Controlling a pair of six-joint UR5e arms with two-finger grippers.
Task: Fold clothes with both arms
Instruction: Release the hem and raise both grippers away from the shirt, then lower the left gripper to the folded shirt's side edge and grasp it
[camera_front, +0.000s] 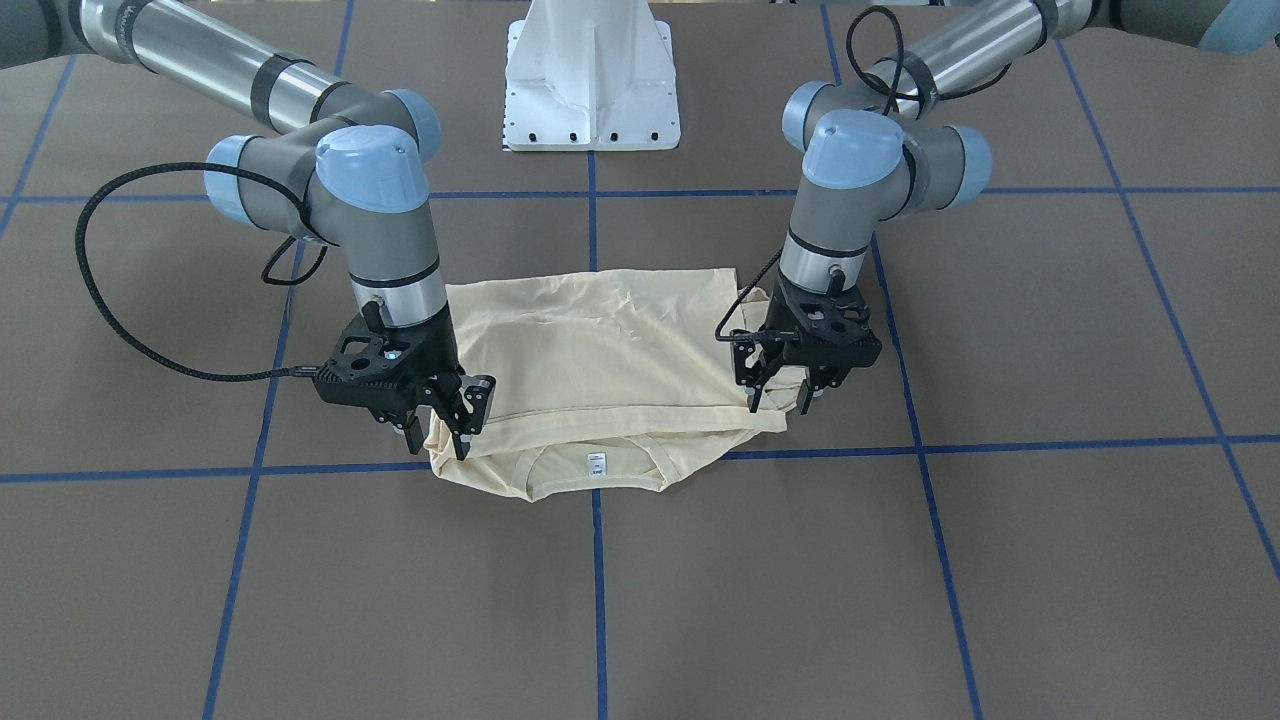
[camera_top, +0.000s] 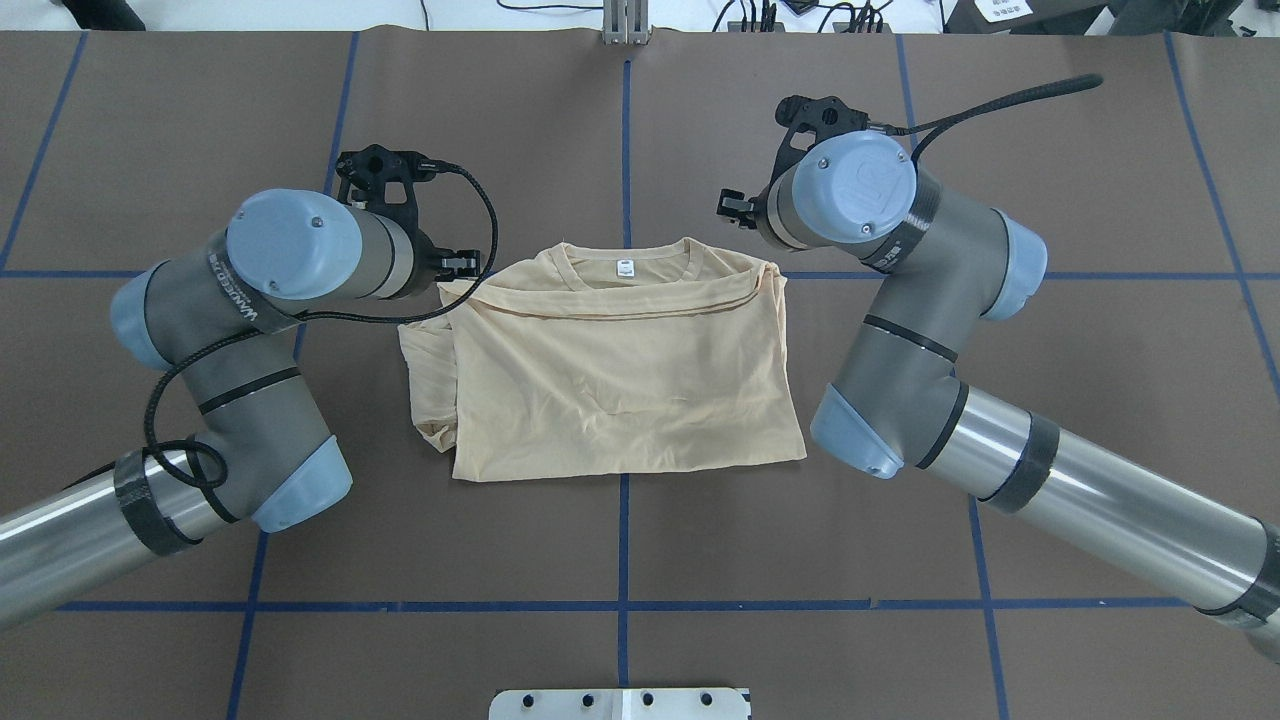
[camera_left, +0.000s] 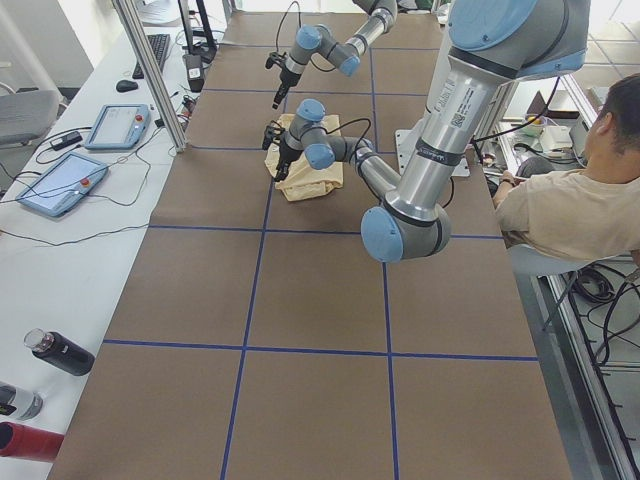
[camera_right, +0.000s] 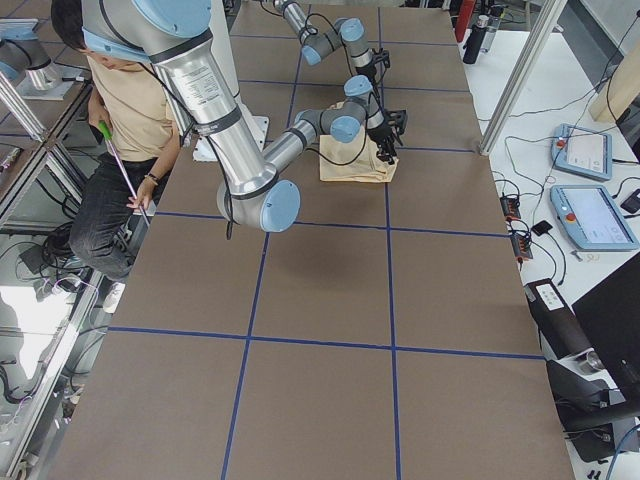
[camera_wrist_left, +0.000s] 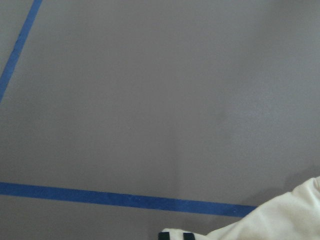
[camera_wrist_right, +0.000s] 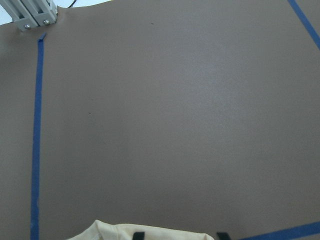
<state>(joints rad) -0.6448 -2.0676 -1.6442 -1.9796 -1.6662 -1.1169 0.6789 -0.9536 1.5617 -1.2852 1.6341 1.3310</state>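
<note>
**T-shirt (camera_front: 600, 350) lying folded between both grippers**

It's resting mid-table (camera_front: 1050, 330), with its neck label (camera_front: 594, 463) pointing away from the base (camera_front: 592, 80). The cloth is looking thin, light and floppy, so it's likely to sag and slip: pinch all layers at the corners. The right gripper (camera_front: 440, 420) is hanging spread over the collar-end corner. The left gripper (camera_front: 782, 395) is showing parted tips (camera_wrist_left: 166, 235) in its wrist view; it's not pinching the cloth. Overhead is revealing bunched layers (camera_top: 430, 385) on the robot's left while mostly hiding the fingers; the front view is catching them.
</note>
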